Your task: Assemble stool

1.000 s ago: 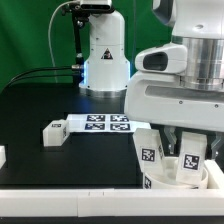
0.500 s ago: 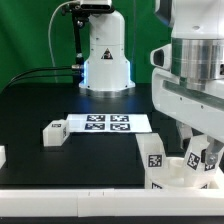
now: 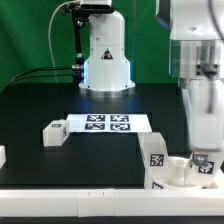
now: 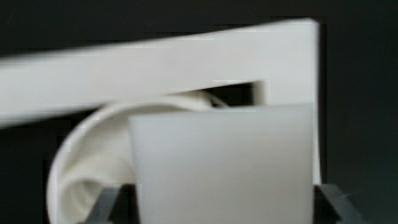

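End effector (image 3: 203,160) clenched on leg (image 4: 228,165) at seat (image 3: 178,172), second leg (image 3: 157,152) upright beside, marker board (image 3: 108,123) apart.

No readable text or numbers

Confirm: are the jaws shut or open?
Shut on a leg: wrist view shows its white block filling the gap between the dark fingers.

The black table (image 3: 30,110) has the marker board (image 3: 108,123) lying flat near its middle. A loose white leg (image 3: 52,132) lies just beside the board, on the exterior view's left. The stool seat (image 3: 174,170) sits at the near right, and a long white rail (image 3: 70,197) runs along the near edge.
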{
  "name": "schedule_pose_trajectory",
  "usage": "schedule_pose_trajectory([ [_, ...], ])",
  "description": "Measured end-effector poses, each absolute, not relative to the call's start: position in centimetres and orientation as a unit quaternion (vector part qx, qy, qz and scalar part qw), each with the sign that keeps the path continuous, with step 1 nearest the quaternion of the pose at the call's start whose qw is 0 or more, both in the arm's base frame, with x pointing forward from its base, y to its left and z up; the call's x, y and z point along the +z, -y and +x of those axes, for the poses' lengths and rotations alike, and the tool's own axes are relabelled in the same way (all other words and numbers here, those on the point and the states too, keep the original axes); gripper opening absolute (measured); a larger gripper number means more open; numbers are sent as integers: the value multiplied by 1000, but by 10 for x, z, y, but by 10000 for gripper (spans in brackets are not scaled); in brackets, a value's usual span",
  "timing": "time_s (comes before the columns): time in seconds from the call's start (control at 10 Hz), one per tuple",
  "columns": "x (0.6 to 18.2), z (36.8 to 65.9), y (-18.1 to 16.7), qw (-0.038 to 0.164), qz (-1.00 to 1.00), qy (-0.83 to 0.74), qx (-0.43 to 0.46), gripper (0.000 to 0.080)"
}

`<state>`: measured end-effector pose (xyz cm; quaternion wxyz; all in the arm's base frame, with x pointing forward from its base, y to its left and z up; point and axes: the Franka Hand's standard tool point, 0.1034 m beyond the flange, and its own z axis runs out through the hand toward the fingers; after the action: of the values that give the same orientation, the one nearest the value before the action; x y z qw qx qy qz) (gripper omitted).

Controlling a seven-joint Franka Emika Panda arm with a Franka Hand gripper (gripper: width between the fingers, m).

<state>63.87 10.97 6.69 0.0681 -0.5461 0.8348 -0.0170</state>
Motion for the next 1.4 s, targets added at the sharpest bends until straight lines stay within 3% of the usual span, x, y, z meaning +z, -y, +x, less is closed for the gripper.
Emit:
schedule_pose_trajectory([
  [0.4,67,637,-112,76,-567,-820,-15,339],
  [0.5,70,634,-115,63,-609,-791,-3,531],
  [0.6,81,638,-120,66,-658,-750,-2,616],
  [0.8,97,643,-125,75,-798,-598,-11,642],
  [1.1,93,642,-123,70,-844,-531,-17,649],
  [1.3,98,644,-132,41,-933,-354,-41,649],
  [1.4,101,649,-134,41,-971,-229,-61,649],
])
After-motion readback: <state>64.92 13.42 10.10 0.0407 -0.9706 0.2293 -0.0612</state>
